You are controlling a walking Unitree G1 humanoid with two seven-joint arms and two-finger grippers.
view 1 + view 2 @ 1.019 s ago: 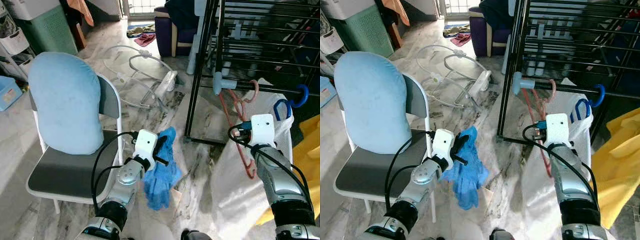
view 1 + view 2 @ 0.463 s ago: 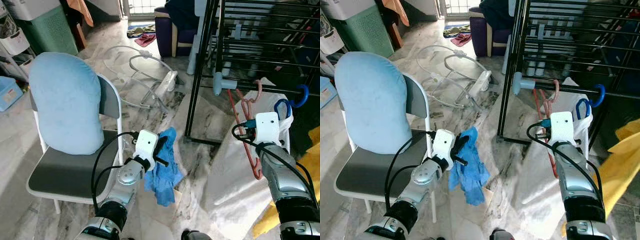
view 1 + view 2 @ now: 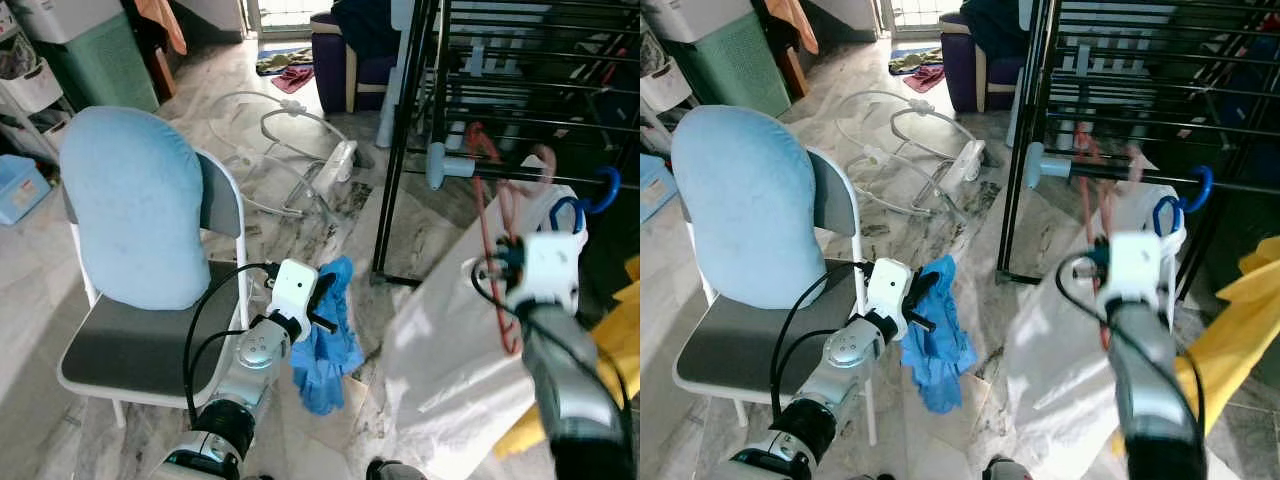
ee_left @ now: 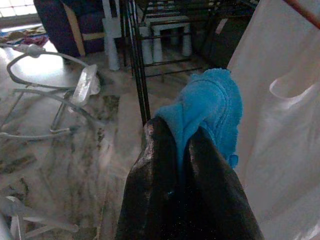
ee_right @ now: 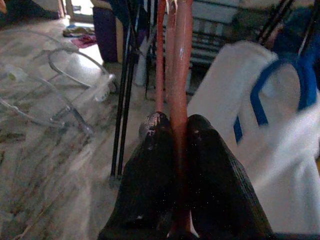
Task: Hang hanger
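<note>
A fuzzy blue terry cloth (image 4: 212,107) was pinched between smooth, glossy black fingers (image 4: 155,165). A smooth pink plastic hanger (image 5: 177,75) was seen against thin white fabric (image 3: 450,350). The veined marble floor (image 3: 300,215) was polished; the black metal rack (image 3: 400,140) looked matt.

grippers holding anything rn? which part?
Right gripper is shut on the red hanger, gripping its thin rods. Left gripper is shut on a fold of the blue cloth.

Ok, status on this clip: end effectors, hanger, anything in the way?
Right end effector shut on red hanger, hook up by the rack rail. Left end effector shut on blue cloth. White garment draped below.
</note>
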